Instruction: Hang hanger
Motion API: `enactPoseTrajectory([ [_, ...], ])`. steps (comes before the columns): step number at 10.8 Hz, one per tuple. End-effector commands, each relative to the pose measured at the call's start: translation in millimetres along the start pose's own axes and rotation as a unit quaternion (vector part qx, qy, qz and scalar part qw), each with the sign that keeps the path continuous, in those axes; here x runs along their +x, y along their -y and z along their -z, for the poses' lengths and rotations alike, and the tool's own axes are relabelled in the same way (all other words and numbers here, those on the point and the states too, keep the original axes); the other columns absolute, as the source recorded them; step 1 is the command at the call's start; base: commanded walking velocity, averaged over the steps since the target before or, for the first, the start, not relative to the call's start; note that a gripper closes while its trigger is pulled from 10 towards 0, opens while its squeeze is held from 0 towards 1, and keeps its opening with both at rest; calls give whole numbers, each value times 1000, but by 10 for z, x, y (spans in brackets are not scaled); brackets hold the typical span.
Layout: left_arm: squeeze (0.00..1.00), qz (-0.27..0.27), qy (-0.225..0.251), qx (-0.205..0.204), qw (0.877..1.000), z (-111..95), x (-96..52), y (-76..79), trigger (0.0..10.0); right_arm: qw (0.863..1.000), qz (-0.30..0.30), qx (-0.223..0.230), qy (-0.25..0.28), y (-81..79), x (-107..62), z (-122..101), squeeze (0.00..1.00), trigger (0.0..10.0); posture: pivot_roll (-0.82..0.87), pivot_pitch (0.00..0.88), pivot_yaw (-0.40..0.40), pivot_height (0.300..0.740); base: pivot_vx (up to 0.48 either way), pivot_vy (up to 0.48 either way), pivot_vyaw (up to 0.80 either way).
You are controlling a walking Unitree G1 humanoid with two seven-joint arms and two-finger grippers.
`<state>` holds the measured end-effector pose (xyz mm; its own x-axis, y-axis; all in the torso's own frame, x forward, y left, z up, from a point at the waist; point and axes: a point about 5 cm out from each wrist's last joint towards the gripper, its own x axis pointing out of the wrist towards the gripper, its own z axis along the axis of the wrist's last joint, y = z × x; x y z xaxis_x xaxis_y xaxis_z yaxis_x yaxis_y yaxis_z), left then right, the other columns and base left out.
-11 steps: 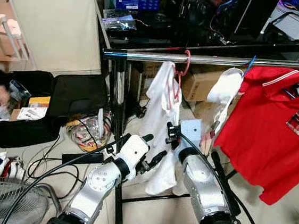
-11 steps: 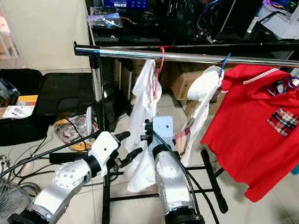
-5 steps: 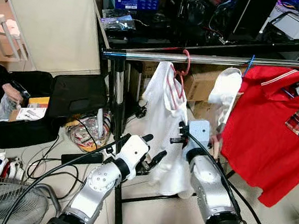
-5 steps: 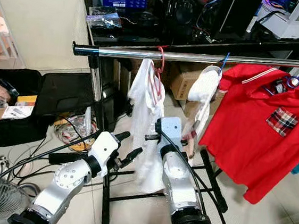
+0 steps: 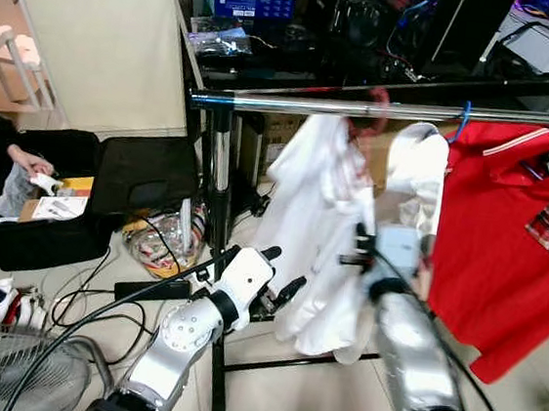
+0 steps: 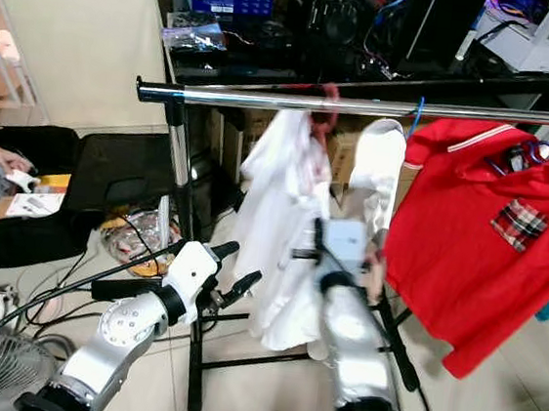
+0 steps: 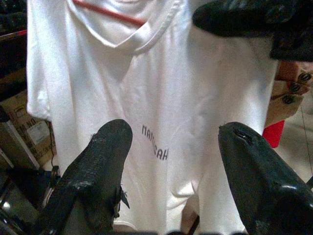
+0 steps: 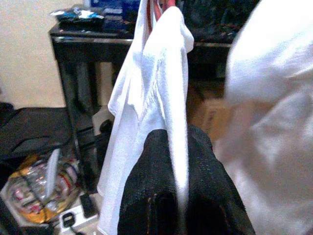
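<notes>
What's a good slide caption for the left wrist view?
Open left gripper faces a white T-shirt hanging on a red hanger.

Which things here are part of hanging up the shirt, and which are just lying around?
Job: white shirt on its red hanger, metal rail, right gripper pinching the shirt, left gripper open before it.

Lying about: red polo shirt, black suitcase, fan, cardboard boxes.

A cluttered room in a home that doubles as an electronics workspace. A chrome clothes rail holds a white shirt and a red polo shirt. Behind it, a black counter carries computer gear. Cardboard boxes, cables, an open black case and a fan crowd the tiled floor.
</notes>
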<state>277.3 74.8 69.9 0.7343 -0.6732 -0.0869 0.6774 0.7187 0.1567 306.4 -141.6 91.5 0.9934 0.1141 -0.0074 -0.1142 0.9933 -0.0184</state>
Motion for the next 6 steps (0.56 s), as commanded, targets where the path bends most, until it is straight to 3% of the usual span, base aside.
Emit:
enactPoseTrajectory([
  [1,0,8,1,7,1000,-21,3,22,10000,1000,4,6,27,75,-44,-95,0,0,119,62,-36,740,0,0,0],
  [4,0,10,1,10,1000,-16,-1,23,10000,1000,-16,-10,-1,167,-288,49,0,0,109,57,-34,740,0,0,0],
  [5,0,11,1,10,1000,-16,-4,25,10000,999,-35,-30,-21,190,-411,151,0,3529,105,55,-32,740,0,0,0],
  [6,0,13,2,12,1000,-19,-6,26,10000,998,-36,-47,-29,244,-480,195,0,10000,99,56,-30,740,0,0,0],
])
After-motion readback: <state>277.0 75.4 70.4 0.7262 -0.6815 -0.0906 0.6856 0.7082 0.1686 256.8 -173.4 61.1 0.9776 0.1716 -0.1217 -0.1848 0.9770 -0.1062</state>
